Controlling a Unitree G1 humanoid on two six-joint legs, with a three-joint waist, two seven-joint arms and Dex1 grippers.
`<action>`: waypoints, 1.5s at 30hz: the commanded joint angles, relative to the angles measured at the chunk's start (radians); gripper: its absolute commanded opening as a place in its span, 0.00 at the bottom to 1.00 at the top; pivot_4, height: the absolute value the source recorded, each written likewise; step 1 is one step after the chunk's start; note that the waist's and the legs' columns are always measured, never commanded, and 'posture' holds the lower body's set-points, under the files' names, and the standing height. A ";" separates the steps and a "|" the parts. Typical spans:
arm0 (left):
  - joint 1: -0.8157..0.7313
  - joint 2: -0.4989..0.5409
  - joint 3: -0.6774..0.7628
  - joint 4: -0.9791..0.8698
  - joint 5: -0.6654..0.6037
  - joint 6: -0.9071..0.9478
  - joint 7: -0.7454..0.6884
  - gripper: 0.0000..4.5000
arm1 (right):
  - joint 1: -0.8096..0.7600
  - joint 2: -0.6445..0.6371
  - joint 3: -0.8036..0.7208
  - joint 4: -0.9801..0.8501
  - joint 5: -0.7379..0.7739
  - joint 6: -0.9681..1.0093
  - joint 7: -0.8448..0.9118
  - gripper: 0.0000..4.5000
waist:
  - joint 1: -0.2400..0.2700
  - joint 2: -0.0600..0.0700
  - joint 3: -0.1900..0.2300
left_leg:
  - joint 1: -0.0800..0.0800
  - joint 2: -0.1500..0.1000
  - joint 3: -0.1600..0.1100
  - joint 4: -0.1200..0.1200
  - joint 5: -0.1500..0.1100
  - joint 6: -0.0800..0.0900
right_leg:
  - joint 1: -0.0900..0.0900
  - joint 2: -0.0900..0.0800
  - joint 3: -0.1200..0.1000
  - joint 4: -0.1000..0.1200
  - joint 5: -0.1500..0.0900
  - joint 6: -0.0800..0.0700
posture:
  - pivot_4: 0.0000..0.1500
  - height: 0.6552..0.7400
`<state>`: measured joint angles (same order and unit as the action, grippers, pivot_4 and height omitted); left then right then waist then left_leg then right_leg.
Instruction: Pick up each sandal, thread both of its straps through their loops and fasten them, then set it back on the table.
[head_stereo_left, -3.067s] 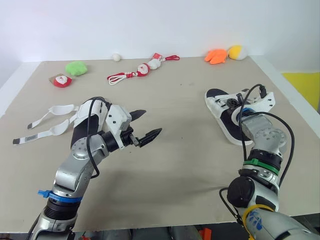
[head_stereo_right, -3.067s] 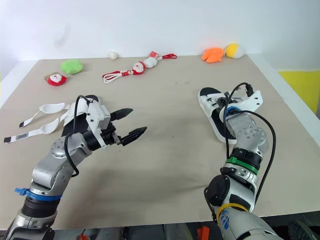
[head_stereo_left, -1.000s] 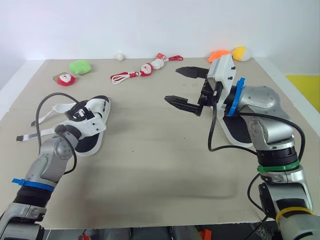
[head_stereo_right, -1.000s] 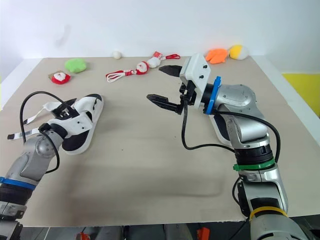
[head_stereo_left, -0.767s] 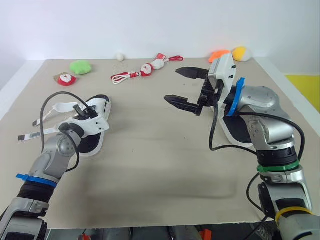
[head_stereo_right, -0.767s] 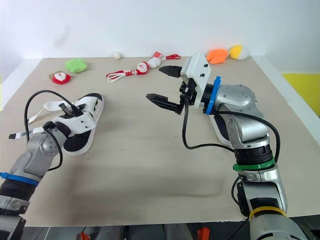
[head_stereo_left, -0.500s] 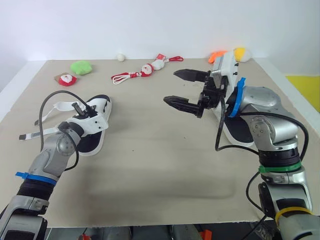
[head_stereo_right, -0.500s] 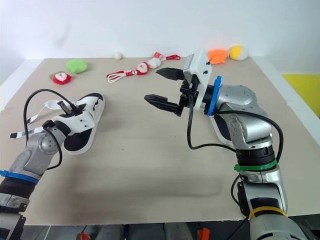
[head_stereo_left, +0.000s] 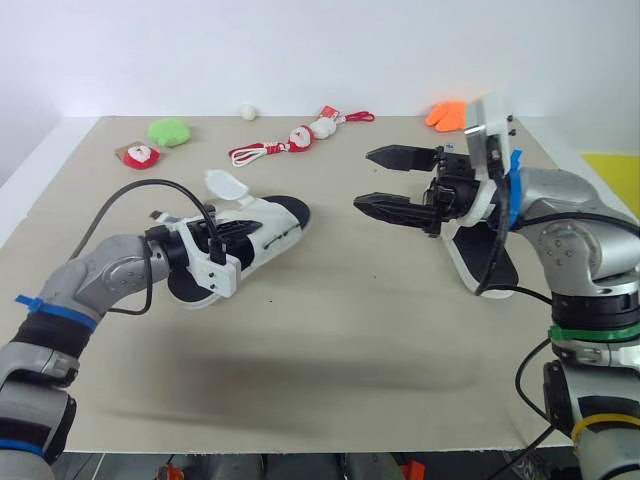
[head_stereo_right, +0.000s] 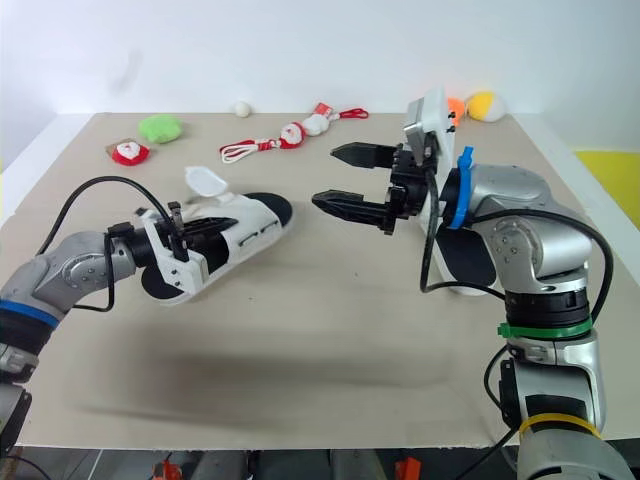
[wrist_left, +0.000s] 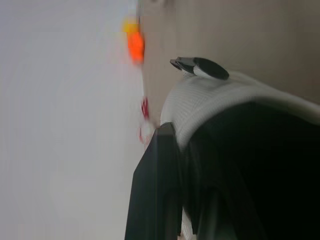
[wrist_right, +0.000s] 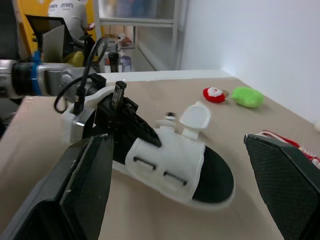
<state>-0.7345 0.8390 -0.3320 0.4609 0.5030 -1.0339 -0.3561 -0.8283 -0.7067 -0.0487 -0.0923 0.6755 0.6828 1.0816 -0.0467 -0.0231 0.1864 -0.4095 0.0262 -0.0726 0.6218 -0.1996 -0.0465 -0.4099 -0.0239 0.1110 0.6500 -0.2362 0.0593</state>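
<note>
My left gripper is clamped on the first sandal, left of centre; my right gripper hangs at centre, fingers apart; the second sandal lies on the table at right.

left sandal white upper, black footbed | right sandal white edge, black footbed | table beige | right gripper black | plush green | Santa toy red-white | corded Santas red-white | orange toy | yellow toy
</note>
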 joint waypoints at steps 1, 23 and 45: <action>-0.063 -0.018 -0.052 0.049 0.021 -0.199 -0.001 0.01 | 0.019 -0.037 -0.041 -0.051 0.046 0.039 0.023 1.00 | 0.000 0.000 0.000 | 0.000 0.000 0.000 0.000 0.000 0.000 | 0.000 0.000 0.000 0.000 0.000 0.000 | 1.00 1.00; -0.151 -0.178 -0.099 0.255 0.098 -0.505 0.033 0.01 | 0.168 -0.151 0.014 -0.159 0.028 0.063 0.101 1.00 | 0.000 0.000 0.000 | -0.001 0.001 0.001 0.009 0.000 0.000 | 0.002 0.001 0.000 0.001 0.001 0.005 | 1.00 1.00; 0.331 0.035 0.027 -0.235 -0.475 0.141 -0.135 1.00 | 0.316 -0.039 0.113 -0.085 -0.167 -0.142 0.051 0.42 | -0.002 0.000 0.000 | 0.001 0.002 0.001 0.010 0.000 0.000 | 0.002 0.002 0.000 0.004 0.001 0.005 | 1.00 1.00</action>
<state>-0.4269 0.8597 -0.3497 0.3059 0.1315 -0.9808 -0.4797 -0.5205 -0.7530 0.0696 -0.1647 0.5232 0.5730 1.1503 -0.0490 -0.0229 0.1865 -0.4081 0.0289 -0.0713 0.6319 -0.1995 -0.0463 -0.4083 -0.0221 0.1112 0.6546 -0.2356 0.0647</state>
